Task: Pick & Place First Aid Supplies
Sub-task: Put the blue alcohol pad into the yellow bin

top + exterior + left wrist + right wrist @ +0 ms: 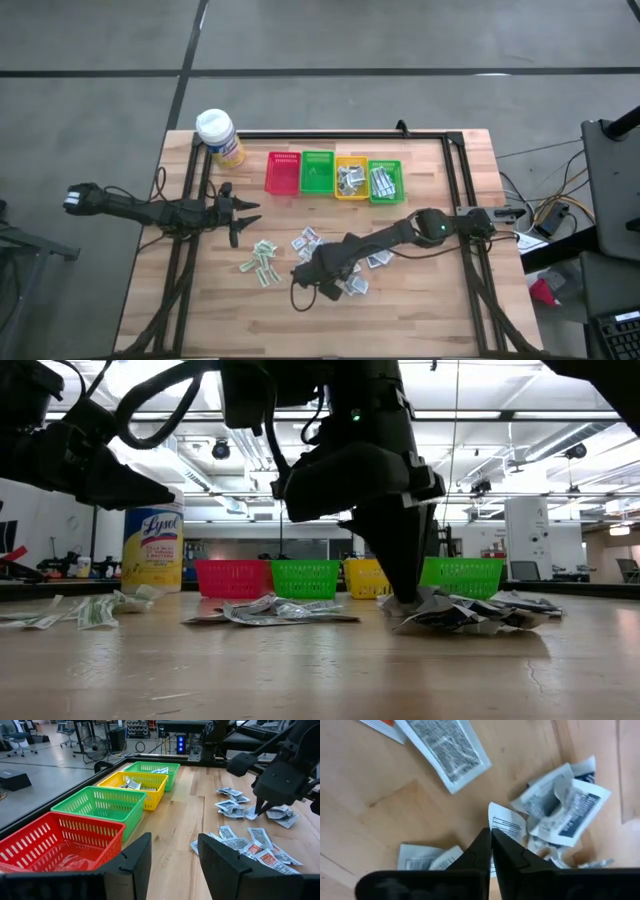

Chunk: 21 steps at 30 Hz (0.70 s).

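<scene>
Right hand (491,851): fingertips pressed together, down on the tabletop (420,310) at the near-centre pile of packets (352,282); a white packet edge sits at the tips, but whether it is truly pinched cannot be told. Left hand (174,855): open, empty, hovering at left, well apart from the pile. Packets: loose clusters at near-left, centre and near-centre; more already lie in the yellow basket (351,180) and the rightmost green basket (385,182). Risks, as judged: the thin paper may slip free on lifting; a crumpled neighbour may cling and ride along; the tips may drag the heap sideways. Legible writing: "Lysol" on the bottle (152,548), far left. Packet print is too small to read.
</scene>
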Each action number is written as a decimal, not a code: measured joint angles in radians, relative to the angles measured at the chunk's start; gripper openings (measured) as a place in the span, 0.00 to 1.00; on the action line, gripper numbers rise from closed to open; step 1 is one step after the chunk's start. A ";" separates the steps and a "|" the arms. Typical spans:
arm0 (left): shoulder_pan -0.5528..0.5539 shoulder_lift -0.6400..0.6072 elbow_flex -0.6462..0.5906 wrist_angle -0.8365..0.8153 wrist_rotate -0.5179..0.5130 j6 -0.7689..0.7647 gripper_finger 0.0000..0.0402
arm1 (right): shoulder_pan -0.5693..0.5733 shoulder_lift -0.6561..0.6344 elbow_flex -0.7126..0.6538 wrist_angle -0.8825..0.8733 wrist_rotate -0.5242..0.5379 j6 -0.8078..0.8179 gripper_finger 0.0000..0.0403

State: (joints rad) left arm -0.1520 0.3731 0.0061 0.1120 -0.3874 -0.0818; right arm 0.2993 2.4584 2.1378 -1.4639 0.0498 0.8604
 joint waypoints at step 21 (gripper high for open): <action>0.000 0.000 0.000 0.000 0.000 0.000 0.39 | -0.022 -0.197 0.207 -0.065 -0.042 -0.016 0.02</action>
State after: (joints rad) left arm -0.1520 0.3733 0.0061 0.1120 -0.3874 -0.0818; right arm 0.2769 2.2616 2.3444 -1.5284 0.0074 0.8447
